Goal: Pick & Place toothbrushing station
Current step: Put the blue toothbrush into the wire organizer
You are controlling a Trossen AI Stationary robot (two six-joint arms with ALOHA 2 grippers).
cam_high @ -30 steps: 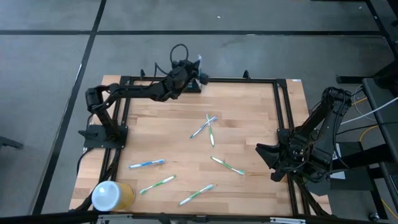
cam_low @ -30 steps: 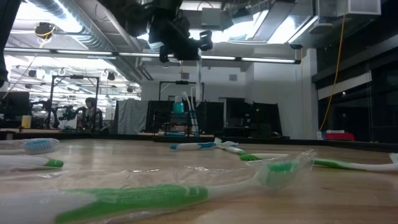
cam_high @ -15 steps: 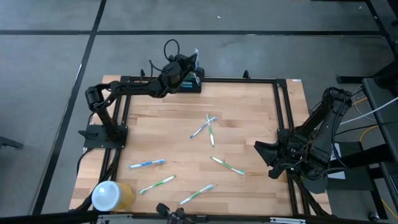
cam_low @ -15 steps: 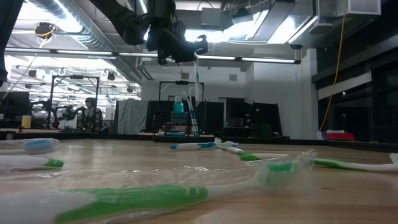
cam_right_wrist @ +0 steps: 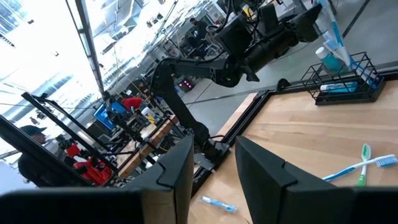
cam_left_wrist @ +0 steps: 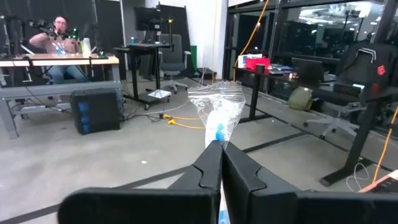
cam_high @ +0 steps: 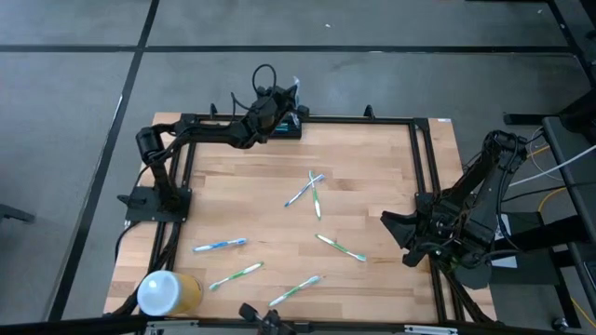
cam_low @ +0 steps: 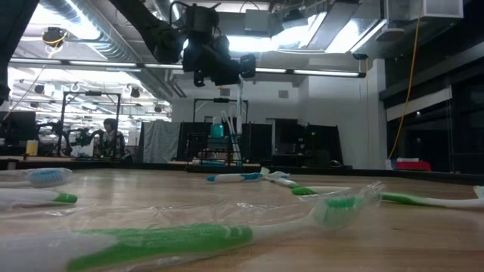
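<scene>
The black slotted rack [cam_high: 285, 129] stands at the table's far edge, with a blue toothpaste tube lying in it and brushes standing in it [cam_right_wrist: 346, 84]. My left gripper [cam_high: 279, 104] is above the rack, shut on a blue toothbrush in clear wrap [cam_left_wrist: 219, 118]. The brush shows as a thin upright line in the low view [cam_low: 240, 106]. My right gripper [cam_right_wrist: 214, 168] is open and empty by the table's right edge [cam_high: 399, 234]. My left gripper pinches the wrapped toothbrush between its two fingers [cam_left_wrist: 208, 168]. The wrapped head end [cam_left_wrist: 217, 112] sticks out past the fingertips. The fingers come roughly level from the table's left and lie across the brush. The brush stands near upright, lifted above the rack.
Several wrapped toothbrushes, green and blue, lie scattered on the wooden table [cam_high: 307, 191] [cam_high: 221, 245] [cam_high: 340, 247] [cam_high: 295, 290]. A white-and-yellow cylinder [cam_high: 166, 293] lies at the near left corner. A black frame [cam_high: 424, 167] borders the table.
My left gripper, still shut on the toothbrush, has shifted slightly toward the table's left and back again over the rack, and has come a little lower. The brush stays upright in its hold.
</scene>
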